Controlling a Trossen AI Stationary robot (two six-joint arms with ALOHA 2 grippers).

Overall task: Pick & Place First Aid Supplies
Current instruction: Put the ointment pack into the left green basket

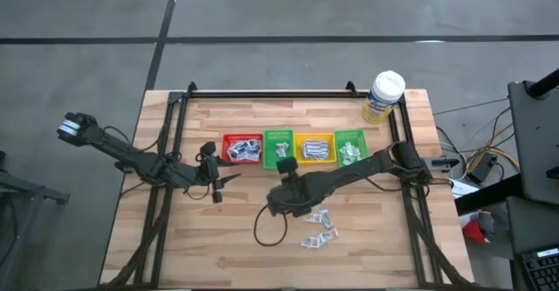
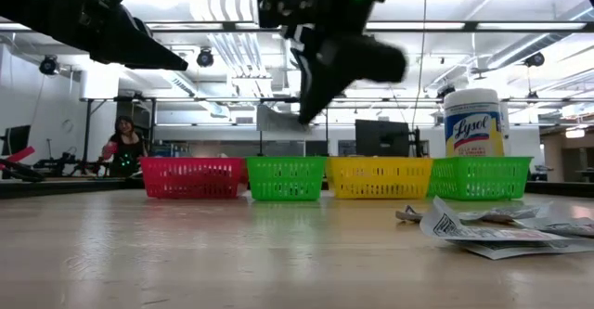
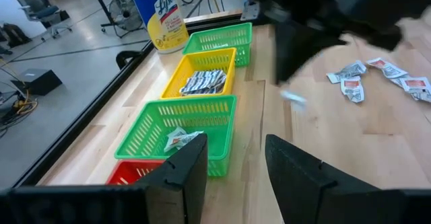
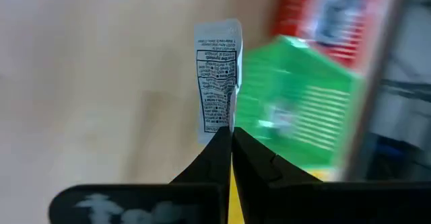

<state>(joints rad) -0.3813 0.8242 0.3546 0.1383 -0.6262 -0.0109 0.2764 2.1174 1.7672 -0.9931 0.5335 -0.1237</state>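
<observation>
My right gripper (image 4: 232,135) is shut on one white strip packet with grey print (image 4: 217,76), in the air over the table in front of the left green bin (image 1: 279,142). In the low view this packet (image 2: 278,119) hangs above that bin's height. Several more packets (image 1: 319,225) lie flat on the wood near the table's front right. More packets lie in the red bin (image 1: 243,148), the yellow bin (image 1: 314,148) and the right green bin (image 1: 349,146). My left gripper (image 3: 236,150) waits open at the table's left, holding nothing. My right gripper pinches the packet's short end (image 4: 220,124) between its two fingertips. The fingers slant down from above, coming from the table's right. The packet sticks out beyond the fingertips along their line, lifted clear of the table and the bins.
A white-capped bottle with a yellow label (image 1: 384,94) stands at the table's far right corner, behind the row of four bins. A black frame (image 1: 262,93) runs around the tabletop. A dark cable loop (image 1: 266,225) hangs below my right arm. A person (image 2: 123,142) sits beyond the table.
</observation>
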